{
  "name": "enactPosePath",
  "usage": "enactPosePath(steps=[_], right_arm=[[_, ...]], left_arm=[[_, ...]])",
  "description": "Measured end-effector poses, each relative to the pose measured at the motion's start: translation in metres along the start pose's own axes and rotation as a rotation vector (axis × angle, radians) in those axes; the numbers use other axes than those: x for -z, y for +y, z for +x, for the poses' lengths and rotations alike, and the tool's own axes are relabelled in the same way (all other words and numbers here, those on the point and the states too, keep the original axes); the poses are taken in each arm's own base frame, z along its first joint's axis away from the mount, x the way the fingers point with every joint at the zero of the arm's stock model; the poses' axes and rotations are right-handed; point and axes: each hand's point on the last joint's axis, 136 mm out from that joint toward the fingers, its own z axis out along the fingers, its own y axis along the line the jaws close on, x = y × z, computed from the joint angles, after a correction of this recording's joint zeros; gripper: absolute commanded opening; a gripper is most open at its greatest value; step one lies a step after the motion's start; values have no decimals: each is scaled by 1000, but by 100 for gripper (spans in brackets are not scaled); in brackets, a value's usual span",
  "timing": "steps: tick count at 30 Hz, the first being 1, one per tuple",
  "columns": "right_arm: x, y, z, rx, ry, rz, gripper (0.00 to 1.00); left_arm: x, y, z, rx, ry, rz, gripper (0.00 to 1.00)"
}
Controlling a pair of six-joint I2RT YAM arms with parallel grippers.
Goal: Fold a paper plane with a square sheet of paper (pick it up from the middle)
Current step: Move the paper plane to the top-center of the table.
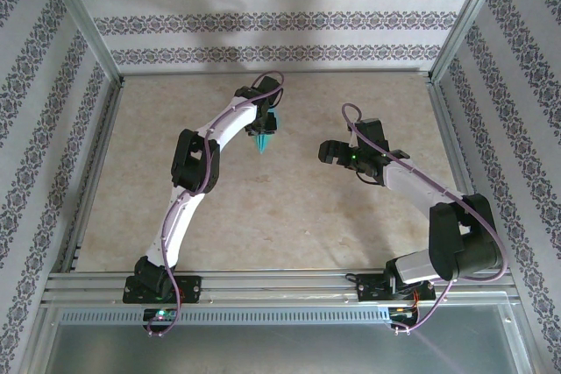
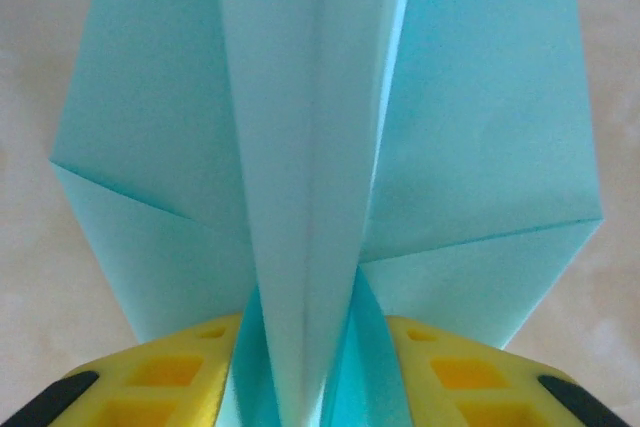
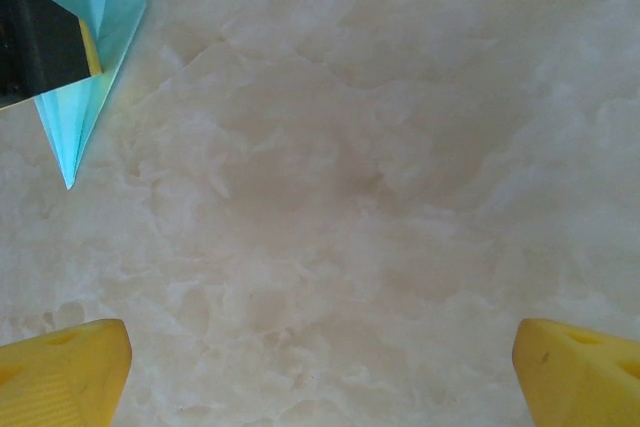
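Paper plane (image 2: 320,147) seen with keel fold between yellow fingers (image 2: 180,372) of left gripper (image 2: 315,377). Jaws stand partly apart; pinched or slack cannot be told. Right gripper (image 3: 320,367) spread wide, nothing held, well apart from plane.

Step judged: release of finished plane. Best done low, jaws parted evenly, creases left unpulled.

Beige marbled tabletop (image 1: 289,208) is enclosed by patterned wallpaper (image 1: 280,19) on three sides.

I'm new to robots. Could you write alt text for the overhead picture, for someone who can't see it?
A light-blue paper plane sits between the fingers of the left gripper, nose pointing toward the near edge of a beige marbled table. The right gripper hangs open and empty to its right, apart from it.
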Motion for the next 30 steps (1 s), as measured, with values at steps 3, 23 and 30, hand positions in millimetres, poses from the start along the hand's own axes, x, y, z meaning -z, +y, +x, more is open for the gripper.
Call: enactPosePath(steps=[3, 23, 30], right_arm=[[0, 1, 0, -7, 3, -5, 98], [-3, -1, 2, -16, 11, -1, 98], [-4, 0, 3, -17, 15, -3, 98]], left_arm=[[-1, 2, -2, 14, -9, -13, 43], [-9, 1, -24, 39, -83, -50, 43], [-9, -1, -28, 43, -94, -45, 40]])
